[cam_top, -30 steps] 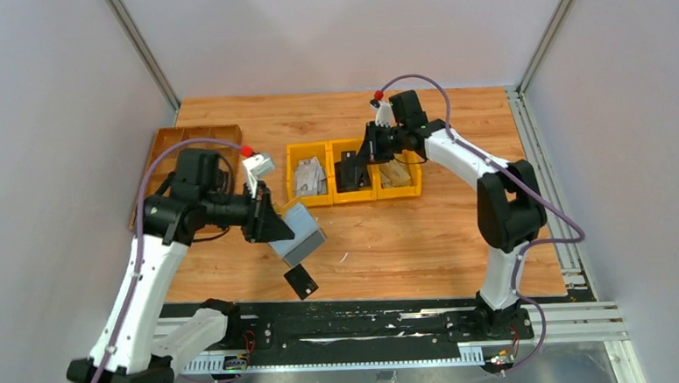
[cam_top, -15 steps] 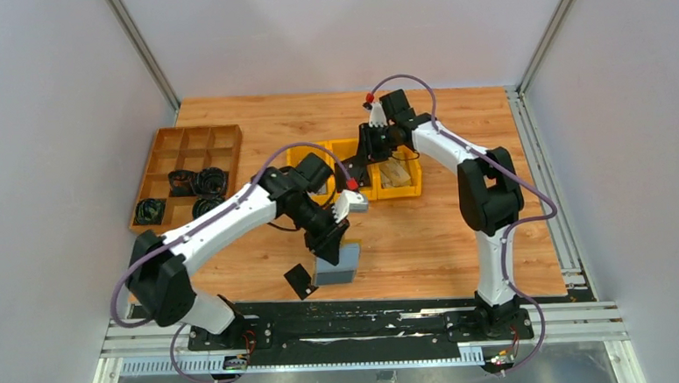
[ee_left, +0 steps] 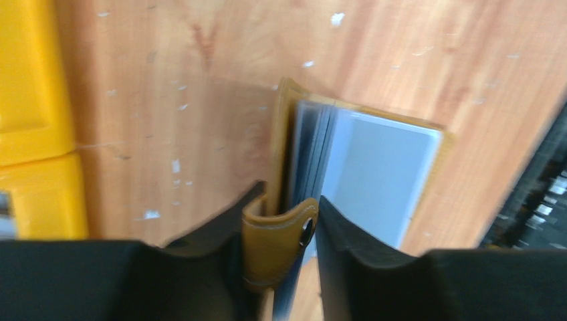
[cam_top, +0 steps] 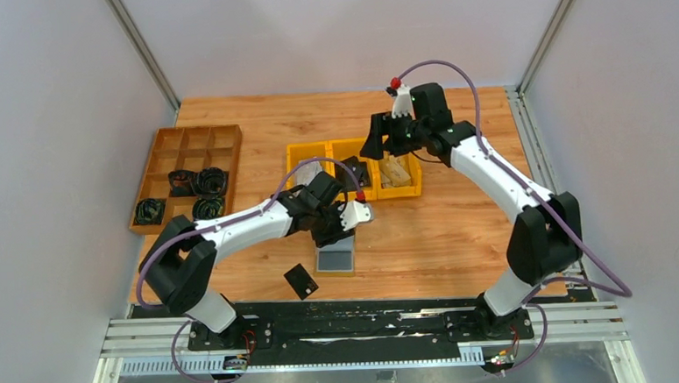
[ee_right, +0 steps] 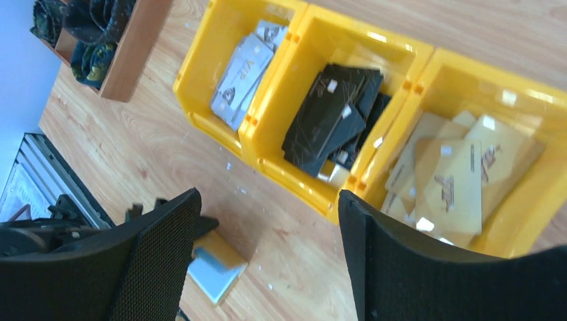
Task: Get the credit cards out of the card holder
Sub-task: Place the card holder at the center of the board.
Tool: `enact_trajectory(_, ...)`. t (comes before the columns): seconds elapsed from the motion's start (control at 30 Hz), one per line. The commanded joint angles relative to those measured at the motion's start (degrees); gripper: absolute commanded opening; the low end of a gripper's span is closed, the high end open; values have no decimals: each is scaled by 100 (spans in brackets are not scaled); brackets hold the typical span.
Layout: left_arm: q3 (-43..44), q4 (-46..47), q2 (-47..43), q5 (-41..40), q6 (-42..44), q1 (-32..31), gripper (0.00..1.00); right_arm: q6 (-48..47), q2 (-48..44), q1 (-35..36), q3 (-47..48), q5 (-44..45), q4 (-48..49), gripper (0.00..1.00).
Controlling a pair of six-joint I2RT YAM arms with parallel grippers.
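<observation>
The mustard-yellow card holder (cam_top: 335, 260) lies on the table with its grey lining up, in front of the bins. My left gripper (cam_top: 342, 237) is at its far edge. In the left wrist view the snap tab (ee_left: 277, 244) fills the gap between the fingers of the left gripper (ee_left: 291, 200) and touches both. Dark card edges (ee_left: 311, 154) show inside the holder (ee_left: 381, 174). One black credit card (cam_top: 301, 281) lies loose near the front edge. My right gripper (cam_top: 376, 144) hangs open and empty above the bins; in its own view the right gripper (ee_right: 269, 195) looks down on them.
Three yellow bins stand side by side: silver cards in the left bin (ee_right: 244, 70), black cards in the middle bin (ee_right: 331, 117), gold cards in the right bin (ee_right: 455, 174). A wooden compartment tray (cam_top: 186, 178) with black coils stands at the left. The black rail runs along the near edge.
My left arm swung the card holder rightward and lowered it flat onto the table. My right gripper went from shut to wide open and drew back from the middle bin.
</observation>
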Motion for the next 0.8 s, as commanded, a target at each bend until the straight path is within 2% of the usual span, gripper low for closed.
enact_trajectory(0.0,-505,1437,-651,-844,598,-183,44,223,-630,-127,-905,152,258,78)
enact_trajectory(0.13,-733,1285,-953,-816,713,-287,45,447,-1250,-129,-1564,207,386,79)
enact_trajectory(0.4,-1338,125,-1484,260,563,-809,52,603,-2097,-127,-2159,389,-6,82)
enact_trajectory(0.47,-1584,204,-1466,270,626,-904,65,661,-2335,-127,-2295,431,-85,83)
enact_trajectory(0.6,-1798,308,-1397,136,592,-988,67,731,-2825,-128,-2597,542,-239,83)
enact_trajectory(0.67,-1737,198,-1481,-19,483,-981,72,703,-3063,-120,-2750,701,-287,84)
enact_trajectory(0.7,-1674,105,-1602,-218,444,-973,78,686,-3236,-122,-2850,840,-283,84)
enact_trajectory(0.73,-1600,-16,-1786,-288,446,-949,96,687,-3340,-127,-2941,1047,-287,84)
enact_trajectory(0.77,-1456,-200,-2002,-271,467,-844,99,681,-3552,-124,-3056,1289,-256,84)
